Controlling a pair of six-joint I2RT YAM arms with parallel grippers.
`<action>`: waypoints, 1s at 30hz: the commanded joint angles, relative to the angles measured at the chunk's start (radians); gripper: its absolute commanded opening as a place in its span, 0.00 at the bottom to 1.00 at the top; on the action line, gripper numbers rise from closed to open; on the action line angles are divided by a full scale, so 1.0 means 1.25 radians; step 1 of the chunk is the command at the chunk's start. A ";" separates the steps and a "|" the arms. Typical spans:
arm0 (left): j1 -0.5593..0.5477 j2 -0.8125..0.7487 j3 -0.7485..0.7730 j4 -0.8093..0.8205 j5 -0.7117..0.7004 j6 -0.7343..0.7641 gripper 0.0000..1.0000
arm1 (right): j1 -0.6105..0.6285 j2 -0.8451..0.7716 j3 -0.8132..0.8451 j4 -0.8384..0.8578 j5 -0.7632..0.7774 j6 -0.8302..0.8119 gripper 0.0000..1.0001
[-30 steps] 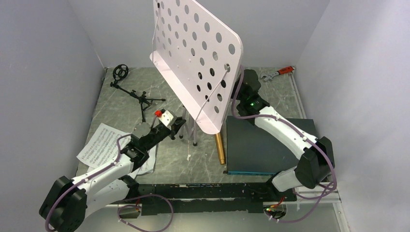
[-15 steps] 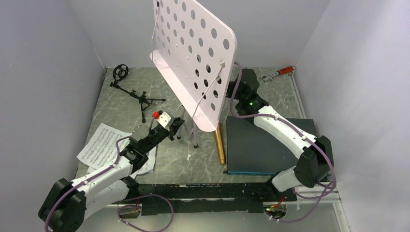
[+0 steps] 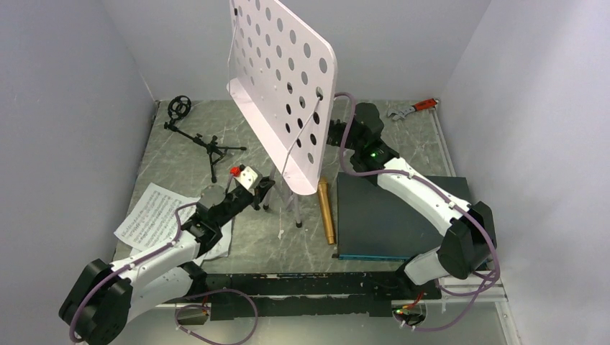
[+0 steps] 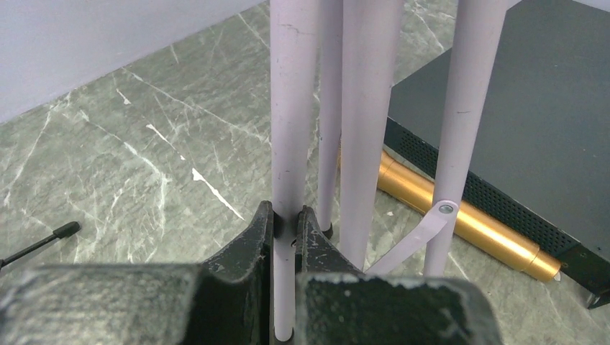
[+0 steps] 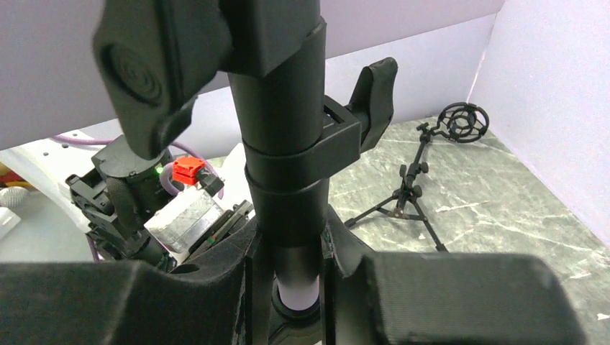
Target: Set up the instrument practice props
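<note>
Mid-table (image 3: pixel 252 241), the pale music stand (image 3: pixel 284 86) has one tripod leg (image 4: pixel 291 108) pinched in the left gripper (image 4: pixel 285 221) and its black post (image 5: pixel 284 144) clasped by the right gripper (image 5: pixel 288 262). The gold microphone (image 3: pixel 326 212) lies at five o'clock, the sheet-music pages (image 3: pixel 147 219) at eight and the small mic stand (image 3: pixel 205 144) at ten.

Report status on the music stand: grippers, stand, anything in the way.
Left gripper shut on a tripod leg. Right gripper shut on the black centre post. Music stand upright. Gold microphone lying by its feet, along dark board.
</note>
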 commanded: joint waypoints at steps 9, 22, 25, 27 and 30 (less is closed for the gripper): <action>-0.006 -0.002 -0.042 -0.126 -0.209 -0.056 0.03 | 0.007 -0.091 0.156 0.315 0.023 0.068 0.00; -0.021 -0.057 -0.059 -0.136 -0.292 -0.080 0.03 | 0.007 -0.090 0.155 0.369 0.055 0.078 0.00; -0.020 -0.075 -0.063 -0.141 -0.320 -0.092 0.03 | 0.007 -0.087 0.155 0.388 0.053 0.086 0.00; -0.020 -0.078 -0.065 -0.143 -0.335 -0.100 0.03 | 0.007 -0.078 0.169 0.399 0.047 0.093 0.00; -0.021 -0.071 -0.061 -0.148 -0.341 -0.107 0.03 | 0.007 -0.068 0.191 0.396 0.039 0.098 0.00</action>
